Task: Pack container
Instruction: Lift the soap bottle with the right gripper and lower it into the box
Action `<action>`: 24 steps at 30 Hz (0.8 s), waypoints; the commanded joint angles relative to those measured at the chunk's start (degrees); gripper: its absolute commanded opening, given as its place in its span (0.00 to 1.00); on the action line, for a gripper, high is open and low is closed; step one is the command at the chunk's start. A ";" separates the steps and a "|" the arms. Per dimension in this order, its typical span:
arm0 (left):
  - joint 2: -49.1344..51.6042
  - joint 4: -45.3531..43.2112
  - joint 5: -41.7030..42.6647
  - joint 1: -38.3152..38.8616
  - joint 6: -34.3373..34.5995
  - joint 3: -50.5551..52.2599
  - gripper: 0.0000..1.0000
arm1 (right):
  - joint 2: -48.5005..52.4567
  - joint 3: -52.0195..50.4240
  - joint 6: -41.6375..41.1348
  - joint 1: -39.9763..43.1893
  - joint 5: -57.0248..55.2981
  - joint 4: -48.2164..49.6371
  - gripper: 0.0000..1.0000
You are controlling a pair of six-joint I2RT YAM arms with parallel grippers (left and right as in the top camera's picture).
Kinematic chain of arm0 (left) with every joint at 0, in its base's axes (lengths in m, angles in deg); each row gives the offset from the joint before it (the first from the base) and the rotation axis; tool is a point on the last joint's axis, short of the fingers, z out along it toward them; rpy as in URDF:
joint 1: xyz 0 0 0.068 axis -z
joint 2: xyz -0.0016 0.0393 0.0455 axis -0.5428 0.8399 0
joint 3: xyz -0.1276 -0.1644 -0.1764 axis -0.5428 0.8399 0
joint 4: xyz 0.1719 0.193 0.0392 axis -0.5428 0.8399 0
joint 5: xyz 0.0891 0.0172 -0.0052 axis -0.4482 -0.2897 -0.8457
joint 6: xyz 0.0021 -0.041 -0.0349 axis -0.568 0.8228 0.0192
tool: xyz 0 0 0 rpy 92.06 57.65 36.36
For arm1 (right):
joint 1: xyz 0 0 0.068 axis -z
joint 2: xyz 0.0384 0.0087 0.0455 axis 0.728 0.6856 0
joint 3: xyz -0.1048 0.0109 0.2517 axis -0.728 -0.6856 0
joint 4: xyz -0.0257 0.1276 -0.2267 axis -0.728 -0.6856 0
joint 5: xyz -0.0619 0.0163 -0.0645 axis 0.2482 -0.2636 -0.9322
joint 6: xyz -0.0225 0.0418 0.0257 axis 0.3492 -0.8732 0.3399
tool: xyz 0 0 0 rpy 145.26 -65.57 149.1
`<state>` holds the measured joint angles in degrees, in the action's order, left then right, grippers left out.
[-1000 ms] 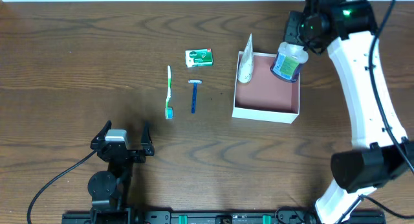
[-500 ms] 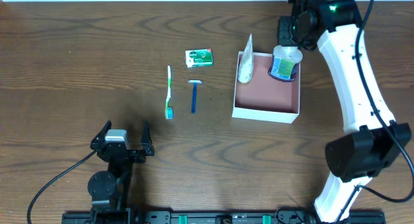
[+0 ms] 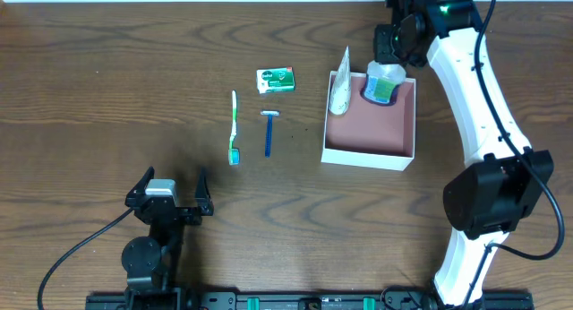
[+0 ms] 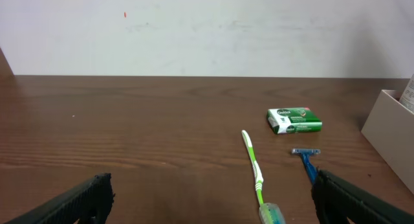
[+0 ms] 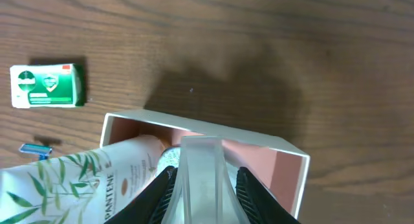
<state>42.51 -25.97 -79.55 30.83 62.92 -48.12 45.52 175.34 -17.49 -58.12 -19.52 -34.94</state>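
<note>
The container (image 3: 369,154) is a square white box with a pink inside, right of centre. A white Pantene tube (image 3: 340,88) leans on its left wall and shows in the right wrist view (image 5: 71,179). My right gripper (image 3: 387,70) is shut on a clear tube with a blue-green label (image 3: 381,84), held over the container's far side; the tube sits between the fingers in the wrist view (image 5: 202,179). On the table lie a green toothbrush (image 3: 235,127), a blue razor (image 3: 268,132) and a green soap packet (image 3: 276,79). My left gripper (image 3: 170,195) is open and empty.
The left wrist view shows the toothbrush (image 4: 256,177), the razor (image 4: 306,159), the soap packet (image 4: 294,120) and the container's white wall (image 4: 391,130) at the right edge. The right arm (image 3: 483,104) reaches over the table's right side.
My right gripper has carried the clear tube left and down, from over the container's right part to near the Pantene tube. The left arm has not moved.
</note>
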 commanded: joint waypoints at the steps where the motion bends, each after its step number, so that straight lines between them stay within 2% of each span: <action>1: -0.35 1.49 0.17 0.20 0.04 1.14 0.98 | -0.46 0.66 1.29 -1.01 1.55 0.33 0.29; 14: -0.35 1.49 0.17 0.20 0.04 1.14 0.98 | -0.35 -2.71 1.29 -1.49 2.82 2.40 0.29; 24: -0.35 1.49 0.17 0.20 0.04 1.14 0.98 | -0.15 -3.72 1.29 -1.49 2.80 3.02 0.33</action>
<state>42.51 -25.97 -79.55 30.83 62.92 -48.12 45.73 171.47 -16.88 -59.08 -17.25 -32.43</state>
